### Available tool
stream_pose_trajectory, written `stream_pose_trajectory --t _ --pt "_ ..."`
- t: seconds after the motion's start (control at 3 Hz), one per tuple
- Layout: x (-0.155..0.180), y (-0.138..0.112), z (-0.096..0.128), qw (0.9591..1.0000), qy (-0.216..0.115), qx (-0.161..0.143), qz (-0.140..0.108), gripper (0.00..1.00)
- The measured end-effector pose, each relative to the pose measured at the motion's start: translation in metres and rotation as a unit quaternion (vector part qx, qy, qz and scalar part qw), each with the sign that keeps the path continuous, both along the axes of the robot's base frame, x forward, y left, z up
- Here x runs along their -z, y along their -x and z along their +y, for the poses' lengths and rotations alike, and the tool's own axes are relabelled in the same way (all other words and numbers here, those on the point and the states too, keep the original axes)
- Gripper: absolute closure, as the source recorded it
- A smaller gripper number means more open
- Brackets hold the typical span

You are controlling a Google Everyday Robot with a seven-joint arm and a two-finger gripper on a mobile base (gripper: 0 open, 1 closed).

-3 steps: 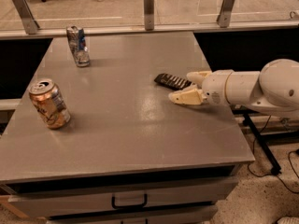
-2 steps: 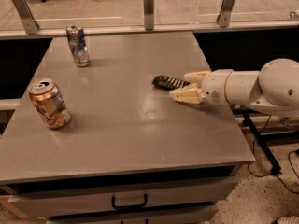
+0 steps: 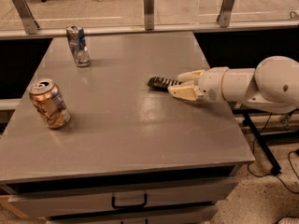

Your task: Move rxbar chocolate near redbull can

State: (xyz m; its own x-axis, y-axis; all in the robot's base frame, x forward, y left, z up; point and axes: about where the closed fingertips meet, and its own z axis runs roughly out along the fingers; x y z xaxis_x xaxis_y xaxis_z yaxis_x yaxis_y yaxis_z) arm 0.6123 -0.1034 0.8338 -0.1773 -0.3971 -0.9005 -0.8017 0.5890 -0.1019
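The rxbar chocolate [image 3: 160,82], a thin dark bar, lies low over the grey table [image 3: 121,120] right of centre. Its right end sits between the cream fingers of my gripper [image 3: 176,84], which reaches in from the right and is closing on it. The redbull can [image 3: 78,45], slim, blue and silver and dented, stands upright at the table's far left, well away from the bar and the gripper.
A wider orange and gold can [image 3: 49,104] stands near the table's left edge. A glass barrier with metal posts [image 3: 148,8] runs along the far edge. Drawers [image 3: 128,201] are under the front edge. The table's right edge is beside my arm.
My gripper has moved a little to the left and the bar has moved with it. Both cans have stayed in place.
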Motion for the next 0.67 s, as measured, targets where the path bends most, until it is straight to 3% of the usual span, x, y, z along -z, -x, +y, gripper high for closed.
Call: stream_pose_trajectory --t 0.33,0.67 --pt "-0.013 -0.009 0.019 0.9994 -0.006 -0.027 -0.020 1.00" --pt "-0.029 -0.029 0.049 0.9982 -0.002 -0.045 -0.039 1.00"
